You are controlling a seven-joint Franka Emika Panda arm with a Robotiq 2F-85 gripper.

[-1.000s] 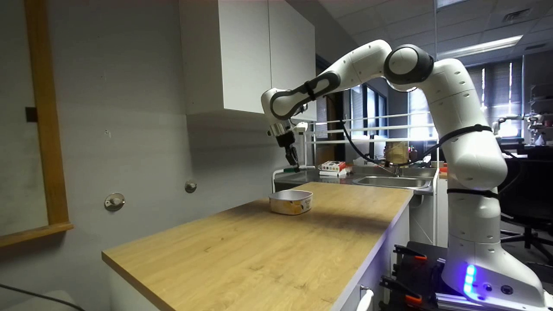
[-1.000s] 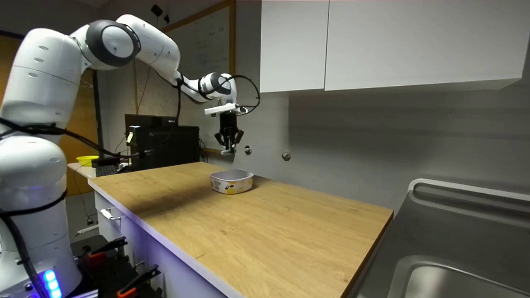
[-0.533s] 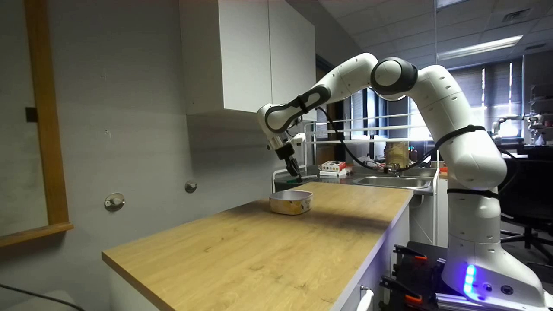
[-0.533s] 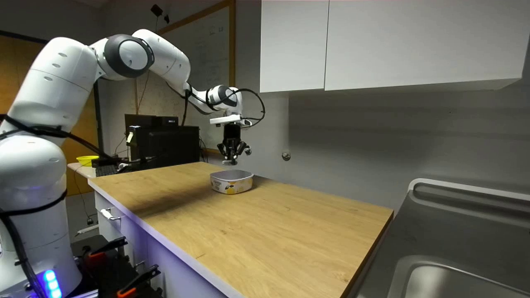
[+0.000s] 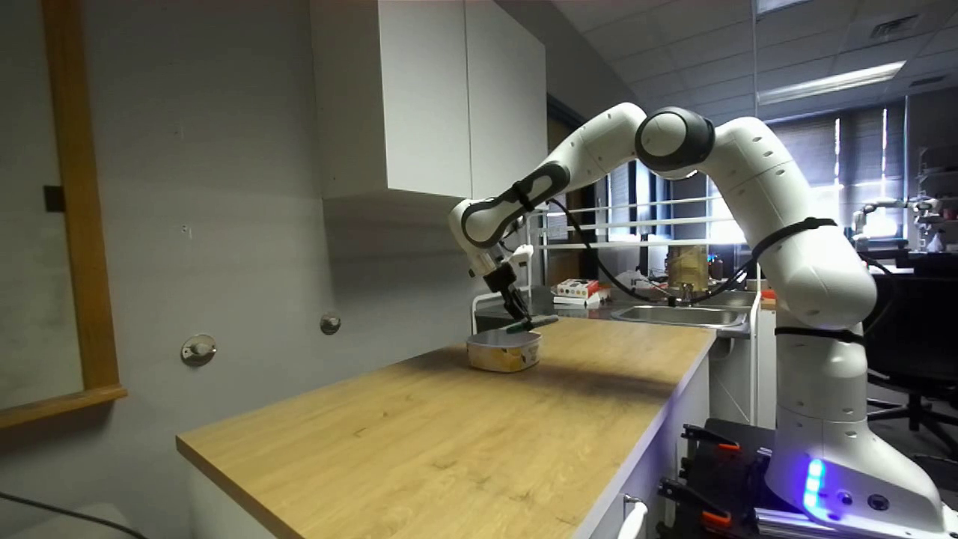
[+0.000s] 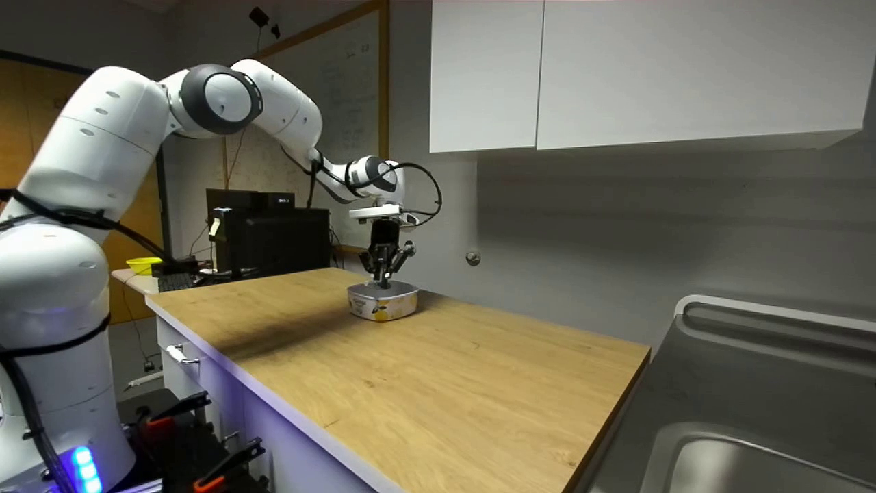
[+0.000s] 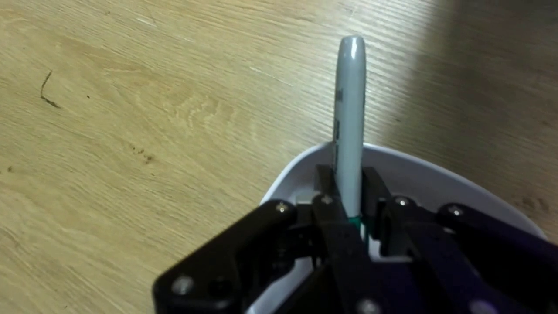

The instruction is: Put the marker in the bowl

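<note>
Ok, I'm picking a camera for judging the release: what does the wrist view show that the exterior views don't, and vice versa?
Only the wrist view: dark print along the grey pen barrel.
Only the exterior views: the robot arm, wall cabinet and sink.
Both share: the gripper, bowl, wooden countertop and, in an exterior view, the gripped marker.

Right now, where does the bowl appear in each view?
In an exterior view, the bowl sits below the middle, slightly right.
In an exterior view, the bowl sits below the middle, slightly left.
In the wrist view: lower right, partly hidden by the gripper.
Shared landmark: that gripper, at the bowl.
</note>
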